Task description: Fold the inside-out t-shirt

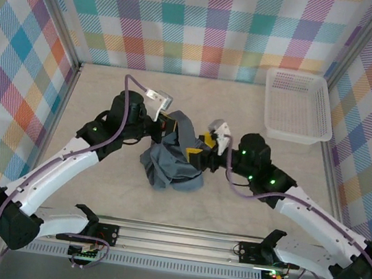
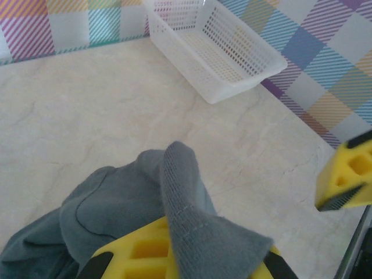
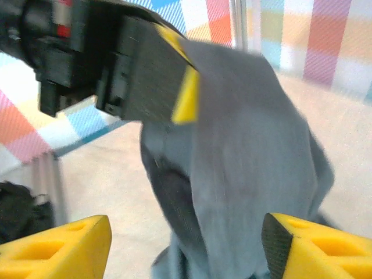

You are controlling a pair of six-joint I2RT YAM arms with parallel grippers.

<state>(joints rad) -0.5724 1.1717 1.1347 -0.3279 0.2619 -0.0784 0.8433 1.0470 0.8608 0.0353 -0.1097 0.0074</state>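
At the middle of the table [image 1: 102, 93], the grey t-shirt [image 1: 172, 164] lies bunched, with 1 part held up by the left gripper [image 1: 169, 125], which is clamped on the fabric. Just beside it, the right gripper [image 3: 186, 244] has its 2 fingers apart, either side of the hanging cloth. A white basket [image 1: 298, 107] sits well apart, at the far right.

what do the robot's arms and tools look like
Both the left arm and right arm have glossy white link shells, black joint housings with small green lights, and a purple cable running along each. The left tool and right tool carry yellow fingers with moulded hollow cells and dark pads.
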